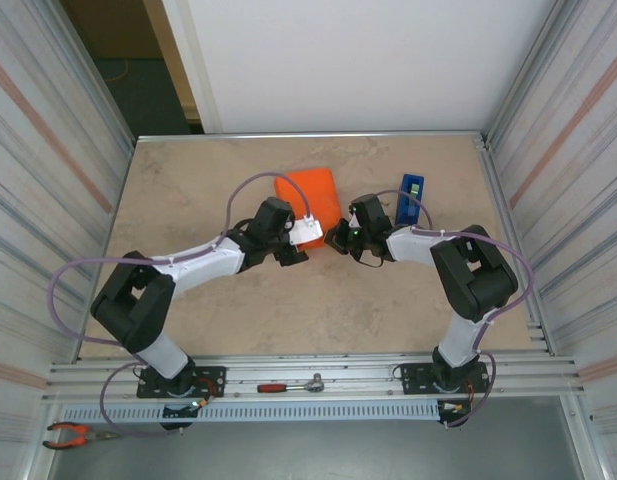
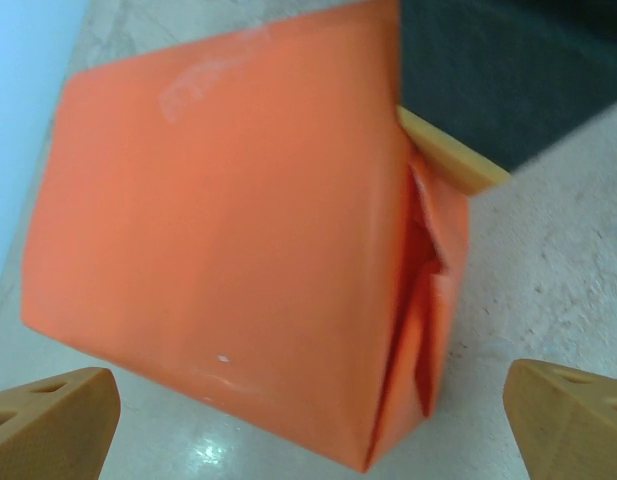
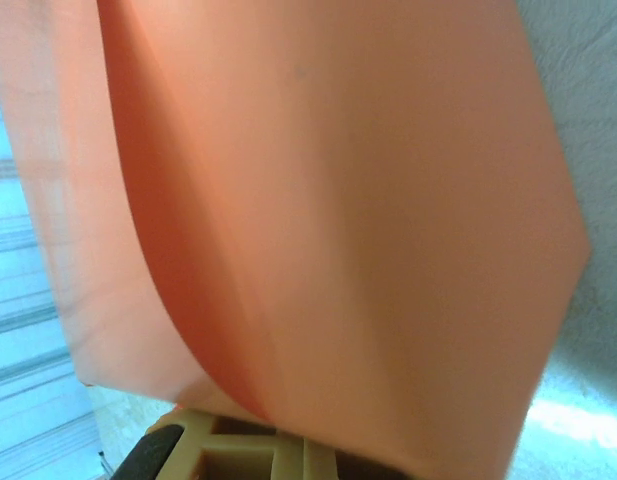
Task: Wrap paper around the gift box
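Orange paper [image 1: 308, 195] lay mid-table [image 1: 188, 200], toward the far side, already folded round into a blocky parcel. The gift box sat underneath, fully covered, so I judged its place from the shape alone. The long faces looked smooth and closed. On the end facing the right arm the paper was tucked into overlapping triangular flaps, creased but loose-looking, with no tape that I could make out. The left claw [image 2: 310, 400] hovered just short of the parcel, fingers [image 2: 48, 420] spread wide with nothing between them. The right claw [image 3: 253, 442] was pressed together against that folded end, paper running right down to it. I could not tell whether a flap edge was pinched or merely pushed. A blue tape dispenser [image 1: 410, 198] stood beside the right arm, apart from the parcel. My reading was that the wrapping was mostly done, with the end flaps left to flatten and fix. The far end's state was unclear.
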